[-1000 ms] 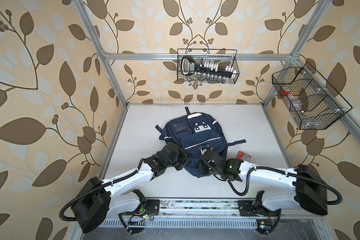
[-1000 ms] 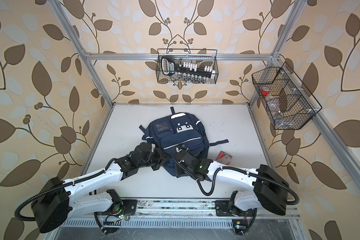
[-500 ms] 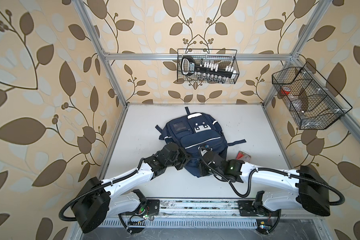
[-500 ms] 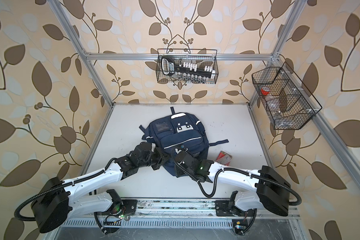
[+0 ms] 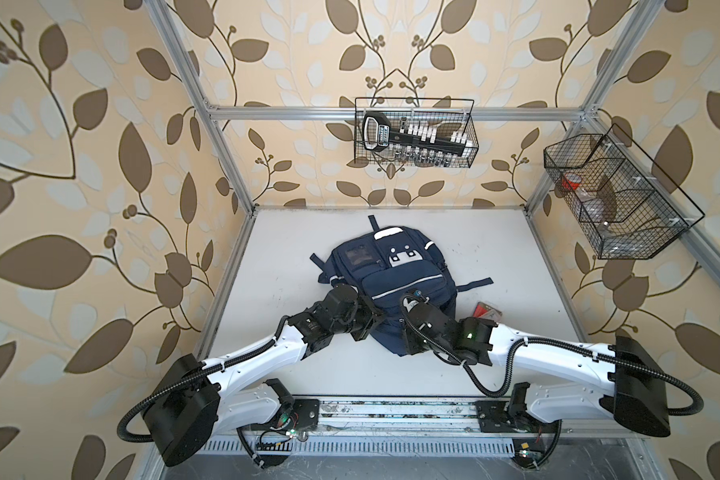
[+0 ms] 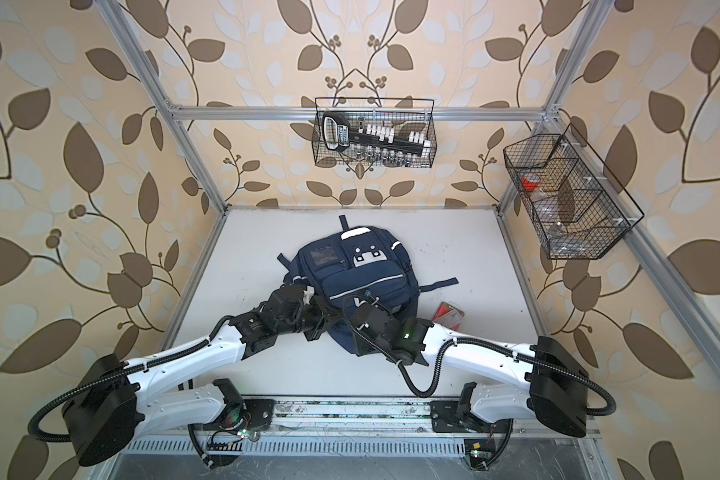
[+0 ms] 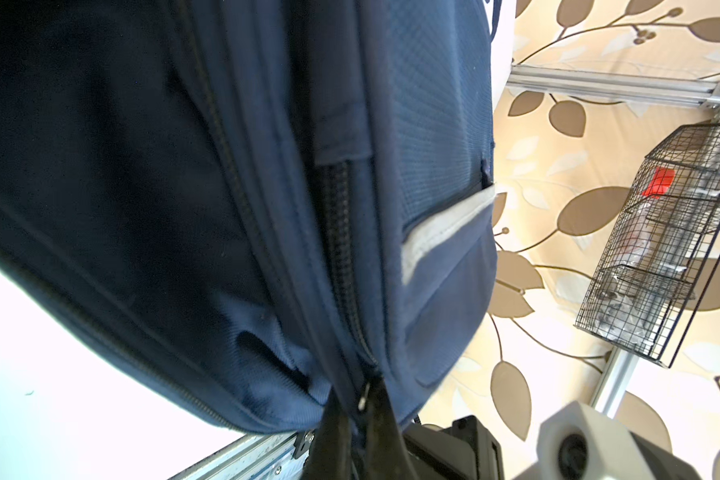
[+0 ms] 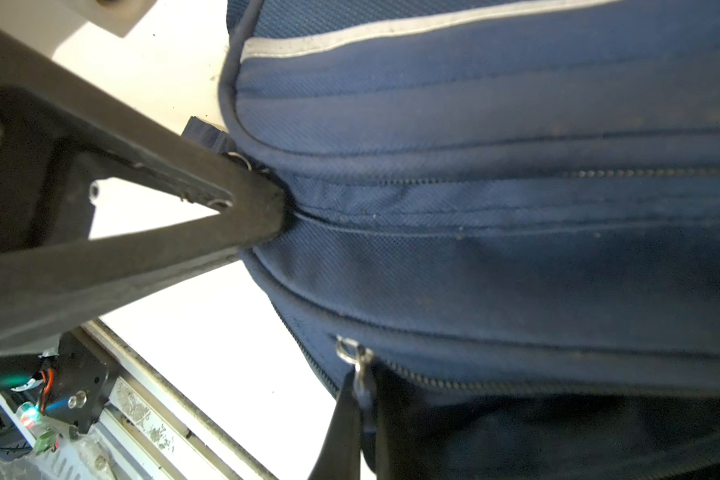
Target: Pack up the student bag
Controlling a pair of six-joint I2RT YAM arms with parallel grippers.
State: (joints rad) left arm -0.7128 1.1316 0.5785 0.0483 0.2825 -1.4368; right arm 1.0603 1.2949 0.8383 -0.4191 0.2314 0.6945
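Navy fabric made up the student bag (image 5: 395, 286), the biggest thing on the white table (image 5: 292, 257). It lay flat and face up near the middle, handle end toward the back wall and bottom end toward the two arms, as both top views showed.

Both claws were on that bottom end. The left gripper (image 7: 360, 402) held its jaws pressed together with no gap, pinching the bag at its lower left corner. The right wrist view showed the same black fingers (image 8: 150, 245) meeting in a point against a zip seam. The right gripper (image 8: 362, 384) was likewise clamped tight, gripping the bag just beside it, nearer the middle of the bottom edge. In the top views its tips were hidden under its own wrist.

The bag looked plump, and the zip at the right gripper stood open. A pale reflective stripe (image 7: 445, 232) crossed the front pocket, and a white patch (image 5: 406, 261) with dark holes sat near the top. One strap (image 5: 474, 284) trailed over the table on the right. A small red packet (image 5: 488, 311) lay near that side, apart from the bag.

Smallest of all were the held parts. A silvery slider tab (image 7: 364, 395) sat between the left jaws, and a ringed metal zip pull (image 8: 360, 365) between the right.
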